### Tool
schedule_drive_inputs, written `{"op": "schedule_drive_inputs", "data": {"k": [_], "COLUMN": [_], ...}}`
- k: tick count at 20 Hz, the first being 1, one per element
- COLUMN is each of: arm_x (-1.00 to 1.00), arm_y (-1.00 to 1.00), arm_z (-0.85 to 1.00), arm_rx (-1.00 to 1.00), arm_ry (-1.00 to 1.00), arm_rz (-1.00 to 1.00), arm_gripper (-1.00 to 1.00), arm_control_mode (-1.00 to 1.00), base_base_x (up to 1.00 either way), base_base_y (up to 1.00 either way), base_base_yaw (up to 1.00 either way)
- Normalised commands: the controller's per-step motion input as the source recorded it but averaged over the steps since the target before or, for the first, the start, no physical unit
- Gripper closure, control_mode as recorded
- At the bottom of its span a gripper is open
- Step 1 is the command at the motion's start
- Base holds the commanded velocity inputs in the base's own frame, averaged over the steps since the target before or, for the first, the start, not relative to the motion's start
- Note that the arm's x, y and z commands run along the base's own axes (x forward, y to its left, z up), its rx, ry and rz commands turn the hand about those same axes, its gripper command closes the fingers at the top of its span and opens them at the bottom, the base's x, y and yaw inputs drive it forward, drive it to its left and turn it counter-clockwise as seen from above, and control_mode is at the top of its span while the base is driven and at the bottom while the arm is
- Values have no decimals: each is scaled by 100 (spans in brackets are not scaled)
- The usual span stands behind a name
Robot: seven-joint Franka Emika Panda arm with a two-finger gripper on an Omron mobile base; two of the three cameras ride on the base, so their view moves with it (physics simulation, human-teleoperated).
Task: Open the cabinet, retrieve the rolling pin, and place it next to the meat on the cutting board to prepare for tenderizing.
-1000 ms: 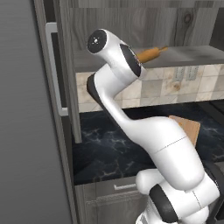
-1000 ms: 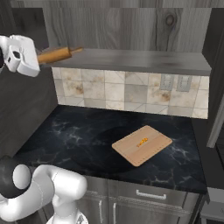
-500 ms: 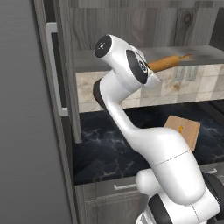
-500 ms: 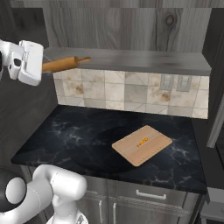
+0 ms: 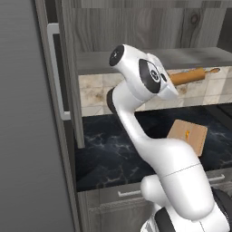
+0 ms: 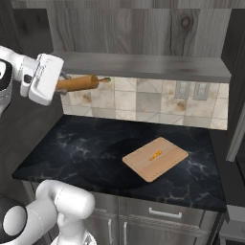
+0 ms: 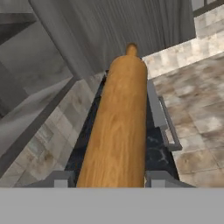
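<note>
My gripper [image 6: 62, 85] is shut on one end of the orange-brown rolling pin [image 6: 79, 83], which sticks out level in front of the tiled wall, just below the cabinet [image 6: 143, 64] shelf. In the hand view the rolling pin [image 7: 116, 131] runs straight away from me between the two fingertips [image 7: 162, 178]. From the left base view the rolling pin [image 5: 192, 75] points right, past the white hand. The cutting board [image 6: 155, 159] lies on the black counter to the lower right, with the meat [image 6: 155, 155], a small orange piece, at its middle. The cutting board [image 5: 188, 136] also shows behind the arm.
The open cabinet door [image 5: 68, 77] with its silver bar handle [image 5: 53, 68] stands at the left, close to the arm. Black marbled counter [image 6: 81, 148] stretches left of the board. Grey drawer fronts [image 6: 162, 213] run beneath. A dark panel [image 6: 237, 95] bounds the right side.
The arm has swung right with the rolling pin in the gripper, carrying it out from the cabinet's left end and along in front of the tiles.
</note>
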Motion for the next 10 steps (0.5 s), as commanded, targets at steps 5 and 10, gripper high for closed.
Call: {"op": "schedule_drive_inputs", "data": {"k": [5, 10], "arm_x": [-20, -20], "arm_y": [-52, -57], "arm_z": [-25, -25], "arm_rx": [1, 2], "arm_ry": [0, 0], "arm_rz": [-15, -14], "arm_gripper": [100, 100], "arm_control_mode": [-100, -100], "base_base_x": [0, 0], "base_base_y": [0, 0], "base_base_yaw": [0, 0]}}
